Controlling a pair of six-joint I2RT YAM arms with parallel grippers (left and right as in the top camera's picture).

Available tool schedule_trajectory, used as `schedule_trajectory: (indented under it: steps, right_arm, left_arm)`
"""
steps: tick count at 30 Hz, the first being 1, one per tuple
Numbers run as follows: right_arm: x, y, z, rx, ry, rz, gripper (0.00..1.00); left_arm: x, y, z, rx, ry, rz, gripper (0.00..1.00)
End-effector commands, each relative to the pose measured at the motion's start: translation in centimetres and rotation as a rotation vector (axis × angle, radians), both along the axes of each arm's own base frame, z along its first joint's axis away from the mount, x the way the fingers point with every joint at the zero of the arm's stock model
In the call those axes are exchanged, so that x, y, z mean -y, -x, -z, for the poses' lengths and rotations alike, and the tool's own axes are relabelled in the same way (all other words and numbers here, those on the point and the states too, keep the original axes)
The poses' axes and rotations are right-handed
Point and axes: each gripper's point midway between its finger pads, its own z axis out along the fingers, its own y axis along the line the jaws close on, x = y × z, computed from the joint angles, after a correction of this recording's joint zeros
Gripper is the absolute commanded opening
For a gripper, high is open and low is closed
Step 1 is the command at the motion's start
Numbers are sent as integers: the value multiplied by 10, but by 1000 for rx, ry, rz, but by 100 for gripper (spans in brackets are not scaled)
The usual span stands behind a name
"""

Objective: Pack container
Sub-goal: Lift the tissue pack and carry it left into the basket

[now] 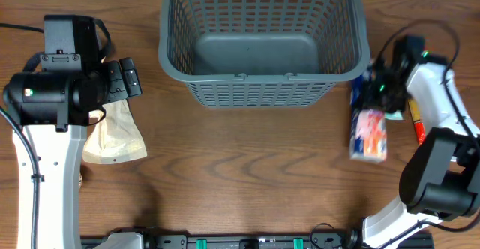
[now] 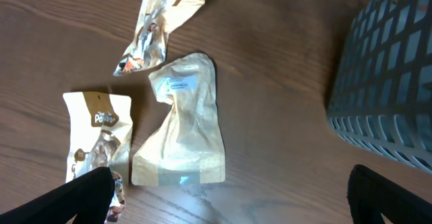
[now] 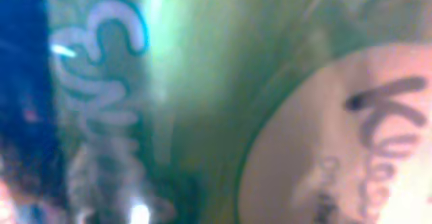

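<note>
Left of the empty container (image 1: 259,90) on the worktop (image 1: 247,166), our left claw (image 1: 124,80) hangs wide open and empty above the pouches (image 2: 179,123), seemingly poised to pick one, while right of it our right claw (image 1: 379,84) sits so close upon a packet (image 3: 202,102) that we cannot tell its grip.
</note>
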Motion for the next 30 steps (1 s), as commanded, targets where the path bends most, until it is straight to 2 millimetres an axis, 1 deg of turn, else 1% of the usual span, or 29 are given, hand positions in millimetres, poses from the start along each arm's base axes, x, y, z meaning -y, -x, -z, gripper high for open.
schedule_trajectory:
  steps: [1, 4, 5, 8, 14, 17, 18, 20, 21, 22, 23, 25, 27, 30]
  right_arm:
    - [1, -33, -51, 136, 5, 3, 1]
    - [5, -50, -89, 215, 22, 3, 1]
    - [8, -56, -107, 254, 31, 6, 1]
    - [13, -66, -142, 326, 47, 14, 1]
    - [25, -72, -210, 461, 113, 46, 1]
    - [24, -72, -247, 552, 132, 35, 1]
    - [21, -72, -257, 581, 130, 10, 1]
    - [7, -70, -279, 647, 123, -87, 1]
    - [-4, -69, -290, 683, 116, -154, 1]
    - [-17, -67, -298, 712, 107, -233, 1]
    - [-35, -63, -307, 746, 93, -357, 1]
    - [-69, -51, -319, 796, 87, -588, 1]
    - [-98, -40, -328, 836, 119, -778, 1]
    - [-131, -28, -341, 894, 188, -977, 1]
  left_arm:
    - [-1, 1, 1, -6, -4, 4, 100]
    - [-1, 1, 1, -6, -4, 4, 100]
    - [-1, 1, 1, -6, -4, 4, 100]
    - [-1, 1, 1, -6, -4, 4, 100]
    - [-1, 3, 2, -13, -4, 4, 100]
    - [-1, 3, 2, -17, -4, 4, 100]
    - [-1, 3, 2, -18, -4, 4, 100]
    - [-1, 4, 3, -20, -4, 4, 100]
    - [-1, 4, 3, -20, -4, 4, 100]
    - [-1, 4, 3, -21, -4, 4, 100]
    - [-1, 4, 3, -21, -4, 4, 100]
    - [-1, 4, 3, -21, -4, 4, 100]
    - [-1, 4, 3, -21, -4, 4, 100]
    - [-1, 5, 3, -27, -4, 4, 100]
